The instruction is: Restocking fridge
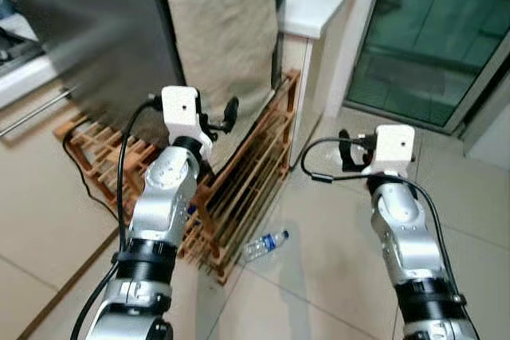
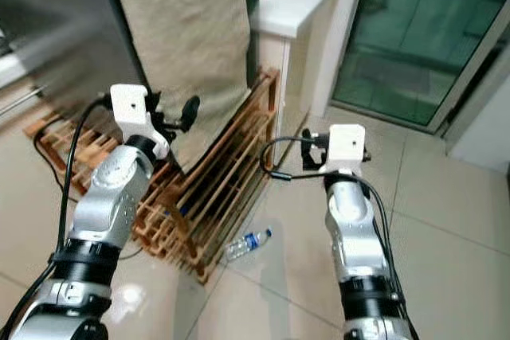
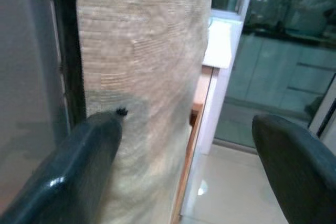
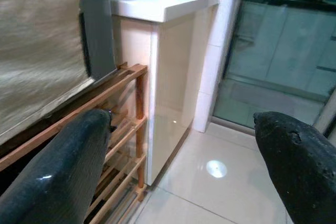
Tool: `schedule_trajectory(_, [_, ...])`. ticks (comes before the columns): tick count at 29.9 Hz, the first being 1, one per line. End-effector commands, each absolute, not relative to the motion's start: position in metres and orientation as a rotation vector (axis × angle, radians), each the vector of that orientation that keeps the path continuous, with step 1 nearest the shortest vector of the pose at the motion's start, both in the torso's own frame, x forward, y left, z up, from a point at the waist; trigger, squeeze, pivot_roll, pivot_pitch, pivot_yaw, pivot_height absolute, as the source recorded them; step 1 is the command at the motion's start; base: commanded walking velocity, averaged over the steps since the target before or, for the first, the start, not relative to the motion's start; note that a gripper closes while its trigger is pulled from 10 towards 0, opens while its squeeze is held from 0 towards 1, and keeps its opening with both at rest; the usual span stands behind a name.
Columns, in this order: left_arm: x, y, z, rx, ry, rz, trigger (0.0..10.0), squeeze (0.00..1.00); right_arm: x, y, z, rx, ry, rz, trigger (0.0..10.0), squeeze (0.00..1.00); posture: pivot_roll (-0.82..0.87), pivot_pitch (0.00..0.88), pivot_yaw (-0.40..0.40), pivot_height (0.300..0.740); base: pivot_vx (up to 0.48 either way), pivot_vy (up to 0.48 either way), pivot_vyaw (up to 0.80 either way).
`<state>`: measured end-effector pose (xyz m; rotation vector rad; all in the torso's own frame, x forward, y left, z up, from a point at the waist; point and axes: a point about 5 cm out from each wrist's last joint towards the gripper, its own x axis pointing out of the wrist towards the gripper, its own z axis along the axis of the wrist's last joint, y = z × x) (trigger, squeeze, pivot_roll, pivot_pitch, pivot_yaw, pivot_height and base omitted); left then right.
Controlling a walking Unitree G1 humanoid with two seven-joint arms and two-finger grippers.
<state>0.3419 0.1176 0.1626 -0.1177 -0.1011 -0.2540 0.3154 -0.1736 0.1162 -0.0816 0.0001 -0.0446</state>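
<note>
My left gripper [image 1: 227, 117] and right gripper [image 1: 344, 151] raised, fingers spread, empty. Water bottle [image 1: 265, 245] on floor [image 1: 319, 292] beside wooden rack [image 1: 239, 189]; beige cloth [image 1: 223, 29] ahead.

Clear plastic water bottle [image 1: 265, 245], lying sideways, floor tiles, beside wooden rack [image 1: 239, 189]

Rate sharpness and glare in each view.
Eye views: fairly sharp, soft glare on the floor tiles, bottle readable. Left wrist view: hazy, cloth soft, fingers blurred. Right wrist view: clearer, a light spot on the floor, rack crisp.
</note>
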Motion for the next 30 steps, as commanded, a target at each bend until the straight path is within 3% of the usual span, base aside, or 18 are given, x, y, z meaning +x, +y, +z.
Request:
schedule_trajectory(1, [0.346,0.135,0.169,-0.11,-0.116,-0.179,10.0,0.0,0.316,-0.167,0.119,-0.077,-0.017,-0.026,10.0,0.0,-0.07,0.0,0.048,0.74,0.0,0.0,0.0])
schedule_trajectory(17, [0.35,0.135,0.172,-0.189,-0.12,-0.166,10.0,0.0,0.317,-0.166,0.12,-0.082,-0.025,-0.01,10.0,0.0,-0.06,0.0,0.038,0.74,0.0,0.0,0.0])
schedule_trajectory(26, [0.383,0.121,0.199,-0.211,-0.129,-0.224,10.0,0.0,0.319,-0.164,0.126,-0.076,-0.049,-0.007,10.0,0.0,-0.07,0.0,0.042,0.74,0.0,0.0,0.0])
schedule_trajectory(30, [0.398,0.136,0.21,-0.186,-0.124,-0.105,10.0,0.0,0.305,-0.166,0.125,-0.062,-0.053,-0.005,10.0,0.0,-0.11,0.0,0.073,0.74,0.0,0.0,0.0])
